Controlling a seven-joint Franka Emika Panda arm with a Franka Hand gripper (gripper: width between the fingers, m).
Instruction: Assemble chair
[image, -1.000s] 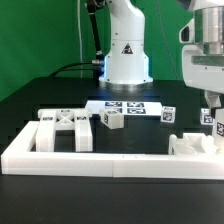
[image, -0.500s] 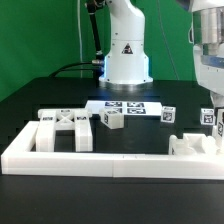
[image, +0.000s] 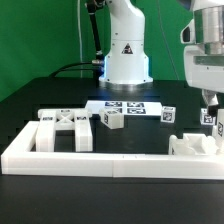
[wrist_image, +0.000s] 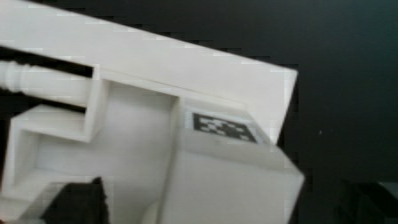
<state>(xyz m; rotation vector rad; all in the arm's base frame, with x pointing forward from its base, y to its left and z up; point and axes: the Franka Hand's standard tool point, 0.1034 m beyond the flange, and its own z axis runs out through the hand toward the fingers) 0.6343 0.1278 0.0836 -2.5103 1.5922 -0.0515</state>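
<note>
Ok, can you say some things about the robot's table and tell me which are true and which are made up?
1. The X-braced frame sits on the exterior view's left side. True.
2. The marker board stands up on its edge. False: it lies flat on the dark table, in front of the robot's base.
3. The robot's hand hangs over the X-braced frame. False: it is far over on the exterior view's right, above a tagged white piece.
4. A long low white wall runs along the front of the table. True.
</note>
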